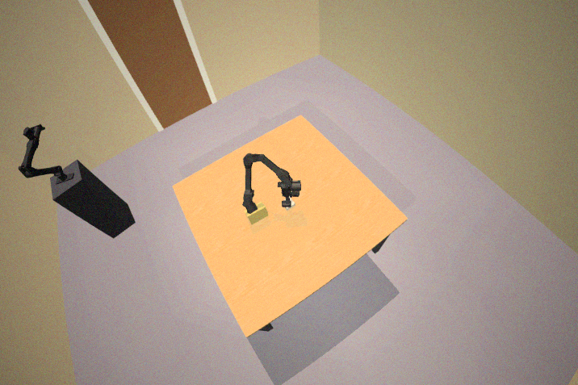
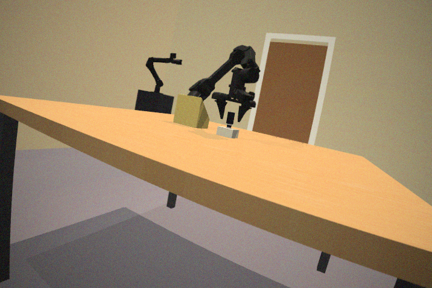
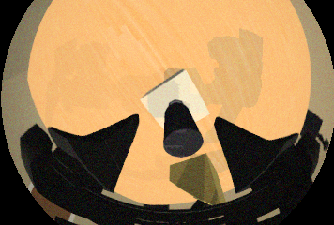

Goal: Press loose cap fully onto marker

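The black cap sits upright on top of the marker, which stands in the pale grey holder block on the orange table. Only a short bit of the marker shows under the cap in the exterior view. My gripper is open. Its two fingers stand on either side of the cap, apart from it, with the tips at about cap height.
The arm's base sits on a yellow block just left of the holder. A second arm on a black pedestal stands on the floor off the table. A brown door is in the wall.
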